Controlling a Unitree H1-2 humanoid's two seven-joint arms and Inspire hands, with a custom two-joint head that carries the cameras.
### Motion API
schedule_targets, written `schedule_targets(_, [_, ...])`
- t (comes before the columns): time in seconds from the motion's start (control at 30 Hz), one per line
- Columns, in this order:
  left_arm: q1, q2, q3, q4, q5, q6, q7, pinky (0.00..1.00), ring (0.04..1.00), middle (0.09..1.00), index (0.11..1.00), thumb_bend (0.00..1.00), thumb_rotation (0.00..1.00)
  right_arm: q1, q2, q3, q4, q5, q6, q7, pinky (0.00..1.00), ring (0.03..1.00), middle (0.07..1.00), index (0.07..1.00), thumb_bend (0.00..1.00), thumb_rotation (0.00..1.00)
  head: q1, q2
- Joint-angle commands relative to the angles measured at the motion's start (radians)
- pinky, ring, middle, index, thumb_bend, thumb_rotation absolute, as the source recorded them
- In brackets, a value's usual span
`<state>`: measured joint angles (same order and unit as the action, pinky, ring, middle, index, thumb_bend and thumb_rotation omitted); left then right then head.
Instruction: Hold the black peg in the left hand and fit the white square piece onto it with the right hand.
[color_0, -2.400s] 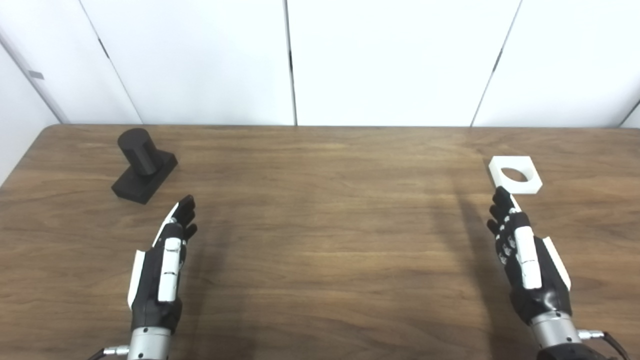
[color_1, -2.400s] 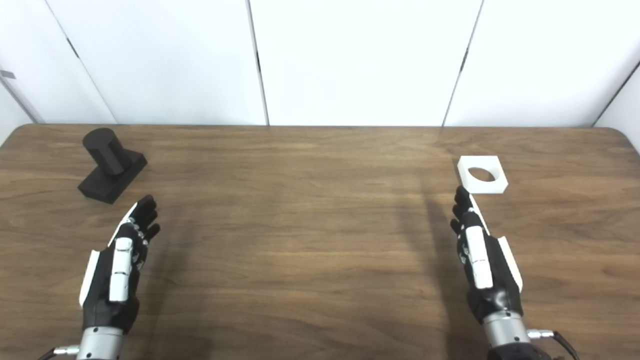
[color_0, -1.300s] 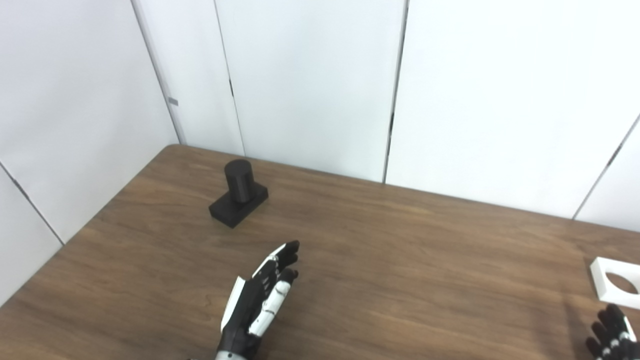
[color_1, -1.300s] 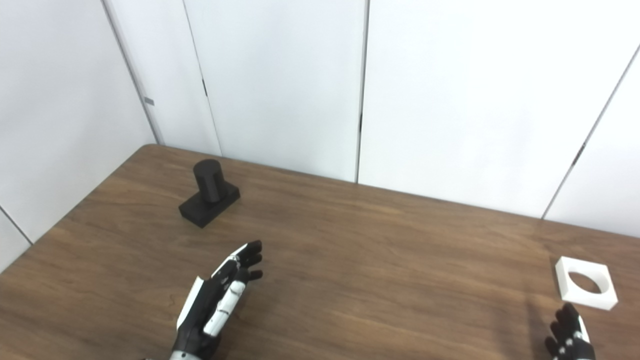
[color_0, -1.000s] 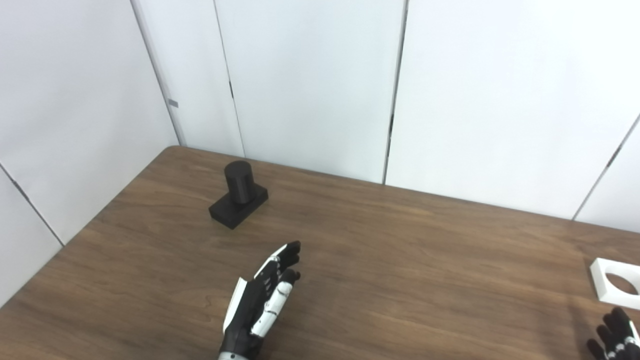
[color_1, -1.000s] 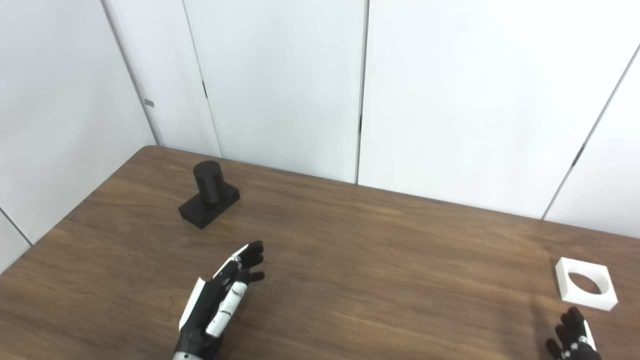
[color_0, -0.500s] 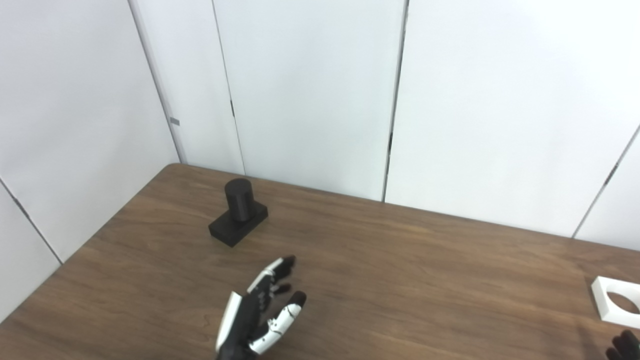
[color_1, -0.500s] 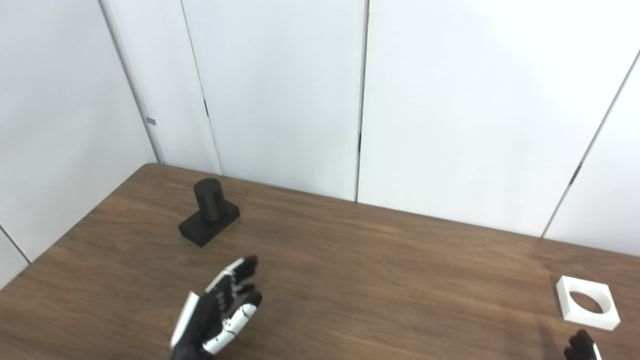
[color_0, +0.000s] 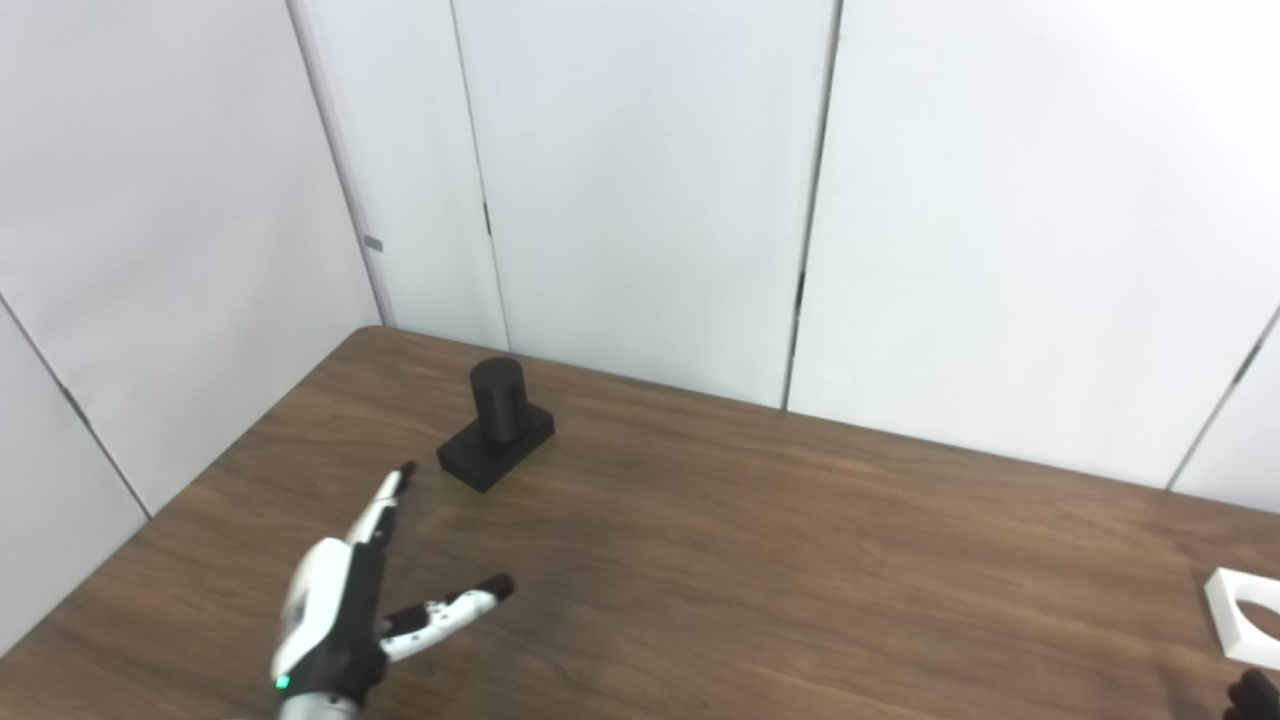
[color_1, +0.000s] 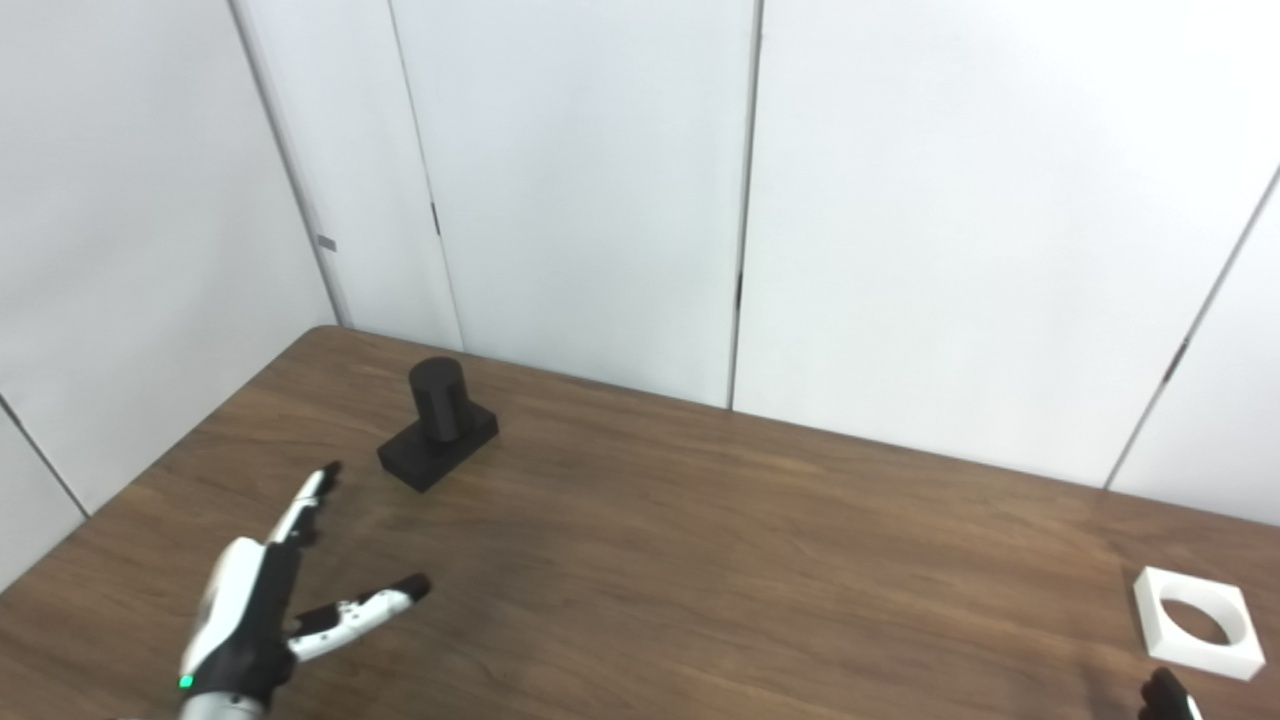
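The black peg (color_0: 497, 423), a round post on a flat oblong base, stands upright on the table's far left. My left hand (color_0: 345, 600) is open, fingers stretched toward the peg and thumb spread to the right, a short way in front of and left of the peg without touching it. The white square piece (color_1: 1197, 622) with its round hole lies flat at the right edge. Only the fingertips of my right hand (color_1: 1167, 697) show at the bottom right corner, just in front of the white piece.
The wooden table (color_0: 760, 560) is bounded by white wall panels (color_0: 640, 180) at the back and left. Its rounded far left corner lies just behind the peg.
My left hand has swung left and forward toward the peg and spread its thumb wide. The camera has shifted slightly. The peg and white piece have stayed put.
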<state>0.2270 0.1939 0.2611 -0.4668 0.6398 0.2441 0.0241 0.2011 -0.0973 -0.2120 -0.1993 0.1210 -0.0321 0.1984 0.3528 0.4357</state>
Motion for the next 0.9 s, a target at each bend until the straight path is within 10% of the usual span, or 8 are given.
schedule_targets(0.0, [-0.037, 0.050, 0.002, 0.010, 0.100, 0.012, 0.035, 0.99, 0.992, 0.976, 0.965, 1.00, 0.57, 0.088, -0.013, 0.019, -0.012, -0.006, -0.017, -0.002, 1.00, 1.000, 0.977, 0.948, 0.66, 1.00, 0.000, 0.001])
schedule_targets(0.87, [-0.398, 0.222, -0.117, 0.531, 0.198, 0.109, 0.125, 1.00, 0.996, 0.972, 0.876, 1.00, 0.71, 0.107, -0.006, 0.042, -0.047, -0.018, 0.010, -0.016, 1.00, 0.998, 0.950, 0.910, 0.73, 1.00, -0.021, 0.010])
